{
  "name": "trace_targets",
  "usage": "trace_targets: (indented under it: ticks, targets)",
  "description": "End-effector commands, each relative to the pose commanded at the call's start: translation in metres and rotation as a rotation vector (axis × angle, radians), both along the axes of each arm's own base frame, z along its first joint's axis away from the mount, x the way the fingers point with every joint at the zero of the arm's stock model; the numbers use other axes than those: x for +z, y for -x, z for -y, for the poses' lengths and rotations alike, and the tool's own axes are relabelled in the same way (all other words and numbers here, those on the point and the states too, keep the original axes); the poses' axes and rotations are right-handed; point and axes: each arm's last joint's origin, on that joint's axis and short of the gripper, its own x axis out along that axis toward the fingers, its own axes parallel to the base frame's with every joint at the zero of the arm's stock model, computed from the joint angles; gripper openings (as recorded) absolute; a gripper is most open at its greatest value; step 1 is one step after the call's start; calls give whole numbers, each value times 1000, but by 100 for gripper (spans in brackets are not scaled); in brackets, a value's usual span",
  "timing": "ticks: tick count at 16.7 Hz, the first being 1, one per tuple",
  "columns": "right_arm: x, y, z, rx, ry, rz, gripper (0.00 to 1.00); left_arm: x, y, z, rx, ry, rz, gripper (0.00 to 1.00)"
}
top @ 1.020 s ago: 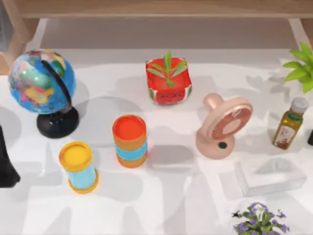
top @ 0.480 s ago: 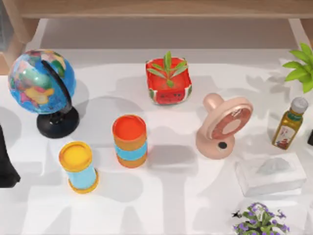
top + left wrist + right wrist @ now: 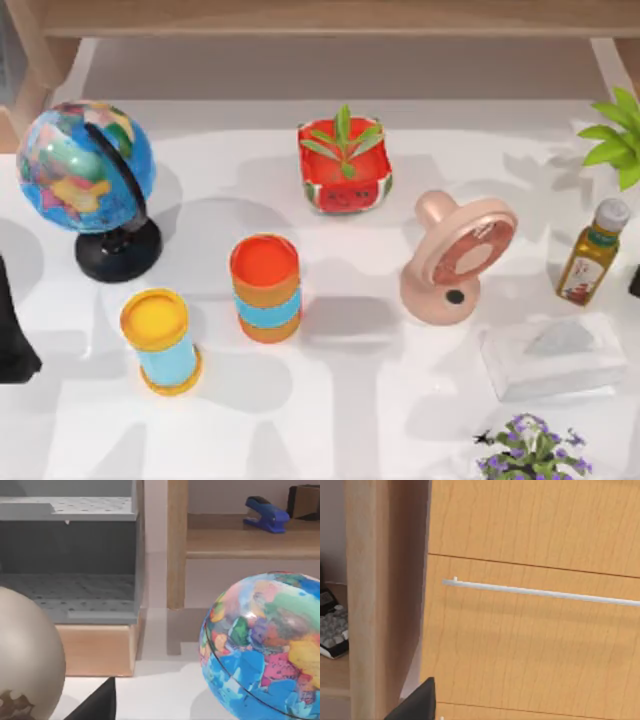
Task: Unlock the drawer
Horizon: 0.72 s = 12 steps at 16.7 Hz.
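Pale wood fills the right wrist view, where the drawer [image 3: 535,635] sits shut behind its slim metal handle [image 3: 540,592], the bar running across the upper part of the front panel; the right arm's camera faces it squarely, which suggests the arm is lining up on the handle, though whether its claw is spread or pressed together cannot be told from these pictures. A dark sliver at the frame's lower edge may be part of that claw, but it is too little to judge. On the white counter [image 3: 350,400], seen from above, a globe [image 3: 85,165] stands at ten o'clock, a watermelon planter [image 3: 344,170] at twelve, a pink fan [image 3: 458,255] toward three, an oil bottle [image 3: 592,252] farther out at three, and two separate canisters, orange-lidded [image 3: 265,285] and yellow-lidded [image 3: 160,340], near centre and eight o'clock. The left arm appears parked beside the globe, its camera looking past it to a grey shelf unit [image 3: 70,555] and a blue stapler [image 3: 266,514]; its claw's state cannot be told. The unlocking seems barely begun, with no contact on the handle evident.
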Motion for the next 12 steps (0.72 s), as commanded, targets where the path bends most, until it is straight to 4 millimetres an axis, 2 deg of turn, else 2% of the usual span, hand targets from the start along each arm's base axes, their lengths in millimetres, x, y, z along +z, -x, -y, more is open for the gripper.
trace_targets:
  ticks: [2, 5, 9, 12]
  targets:
    - [-6, -18, 10, -2, 119, 3, 100, 0, 0, 0, 0, 0, 0, 100]
    - [-26, -53, 28, -7, 368, 1, 100, 0, 0, 0, 0, 0, 0, 100]
    - [-71, -101, 46, -12, 767, -8, 100, 0, 0, 0, 0, 0, 0, 100]
    - [-112, -131, 51, -13, 1054, -15, 100, 0, 0, 0, 0, 0, 0, 100]
